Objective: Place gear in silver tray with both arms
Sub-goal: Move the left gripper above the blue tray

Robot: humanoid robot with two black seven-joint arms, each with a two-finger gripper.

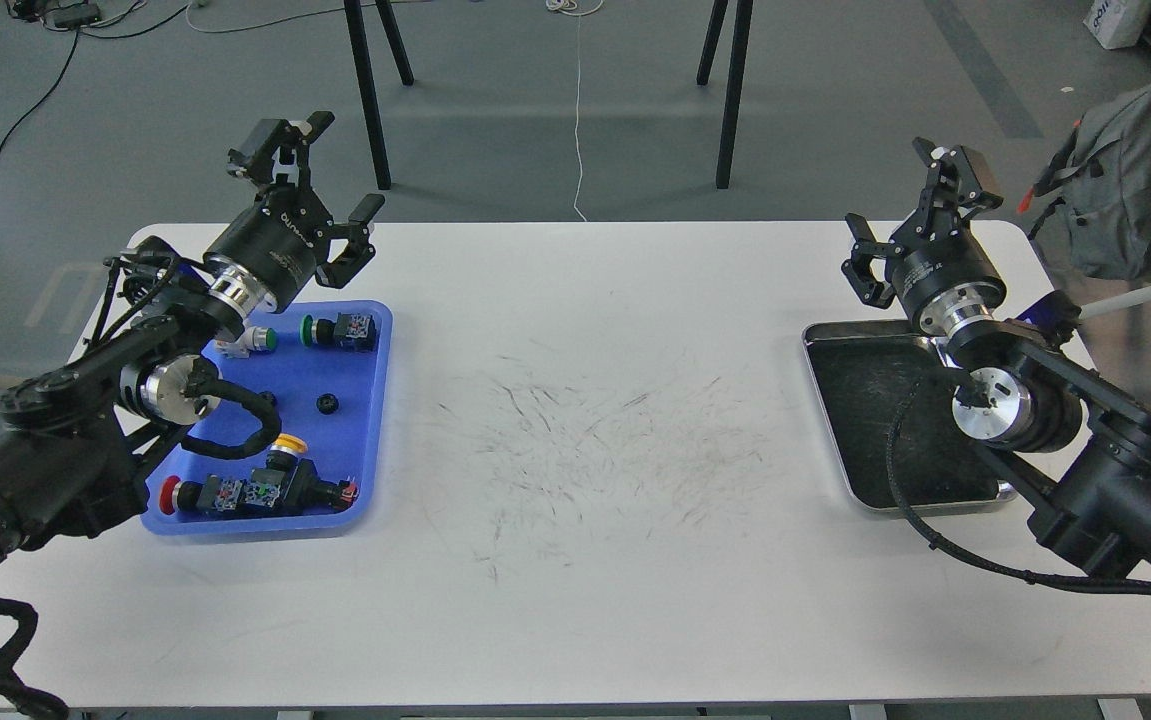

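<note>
Head view: a white table (575,470), scuffed with dark scratches in its middle, fills most of the scene. On its left side lies a blue tray (375,420); on its right side lies the silver tray (865,430), dark-bottomed and with nothing visible in the part that shows.

The gear (327,404), a small black toothed piece, lies in the blue tray, right of its centre. Around it sit push-button switches: a green one (340,330) at the far edge, another green-capped one (253,340) partly hidden by the left arm, a yellow one (287,447) and a red one (225,494) along the near edge. A second small dark piece (266,398) lies just left of the gear, half covered by the arm's black cable (245,420).

The left gripper (330,180) hangs above the far left corner of the blue tray, pointing away and up, its fingers spread wide with nothing between them. The arm's wrist and cable overhang the left half of that tray.

The right gripper (910,215) hangs over the far edge of the silver tray, fingers likewise spread wide and empty. The right arm's elbow joint (995,405) and a looping cable (900,460) cover the right part of the silver tray.

The two trays are well apart, with bare table between them. Beyond the table, black stand legs (370,100) rise from a grey floor, and a grey bag (1125,190) sits at the far right.
</note>
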